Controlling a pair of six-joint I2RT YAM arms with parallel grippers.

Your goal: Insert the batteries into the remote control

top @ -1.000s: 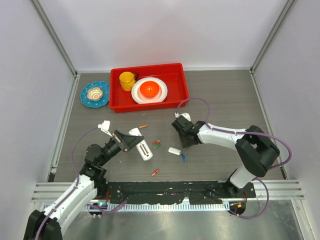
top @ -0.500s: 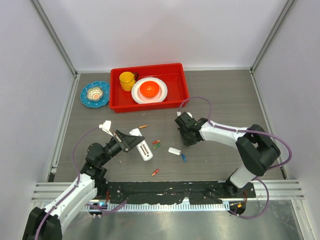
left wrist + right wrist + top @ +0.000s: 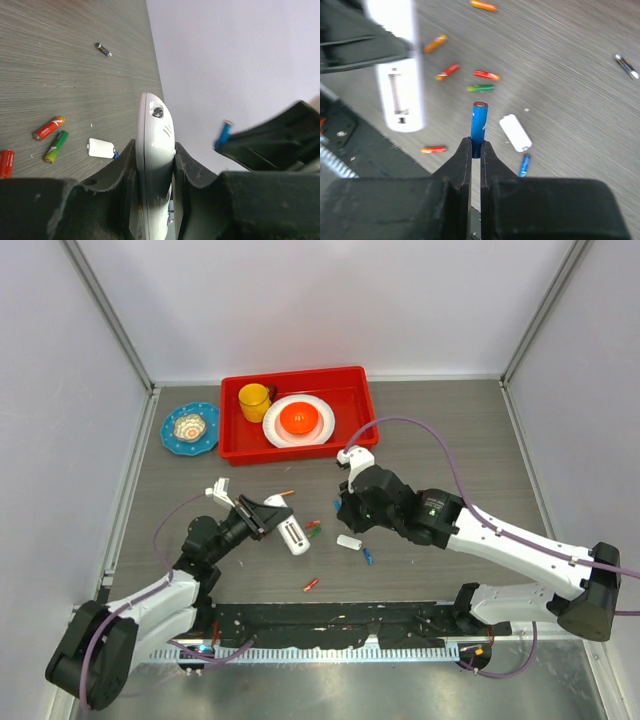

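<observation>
My left gripper (image 3: 272,518) is shut on the white remote control (image 3: 290,534) and holds it by its sides above the table; the left wrist view shows it edge-on (image 3: 156,145). The right wrist view shows its open battery bay (image 3: 400,95). My right gripper (image 3: 341,503) is shut on a blue battery (image 3: 479,125), held upright just right of the remote; this battery also shows in the left wrist view (image 3: 223,135). The white back cover (image 3: 349,541) lies on the table beside another blue battery (image 3: 367,556). Red and green batteries (image 3: 313,528) lie close by.
A red battery (image 3: 310,585) lies near the front edge and an orange one (image 3: 286,493) lies behind the remote. A black battery lies apart. A red tray (image 3: 352,435) with a yellow cup and white plate, and a blue dish (image 3: 172,440), stand at the back.
My right arm has swung its elbow out to the right, and its gripper has shifted left toward the remote. My left gripper has dipped slightly with the remote.
</observation>
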